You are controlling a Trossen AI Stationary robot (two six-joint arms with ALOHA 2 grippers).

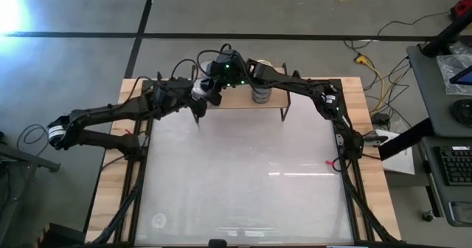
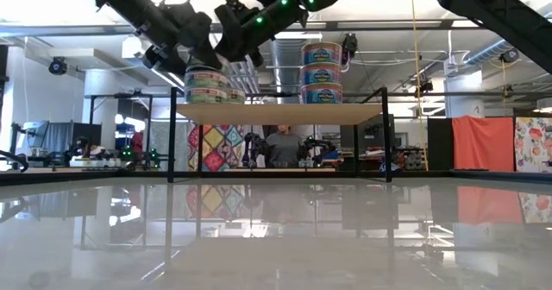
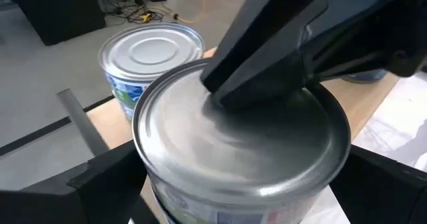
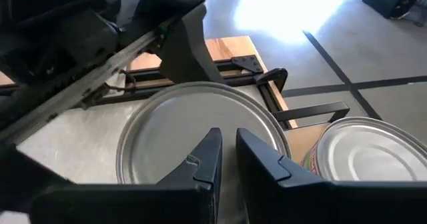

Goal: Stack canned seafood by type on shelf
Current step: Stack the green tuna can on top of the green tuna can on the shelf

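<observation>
On the shelf (image 1: 243,100) at the counter's twelve o'clock edge, the left tool (image 1: 200,94) straddles a silver-topped can (image 3: 240,151), released, while the clenched right tool (image 4: 227,159) presses its lid, likely steadying the stack.

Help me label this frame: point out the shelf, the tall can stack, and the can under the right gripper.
shelf (image 2: 280,113): low view, front edge of the wood board.
tall can stack (image 2: 322,72): low view, label of the middle can.
can under the right gripper (image 4: 173,127): right wrist view, silver lid.
</observation>
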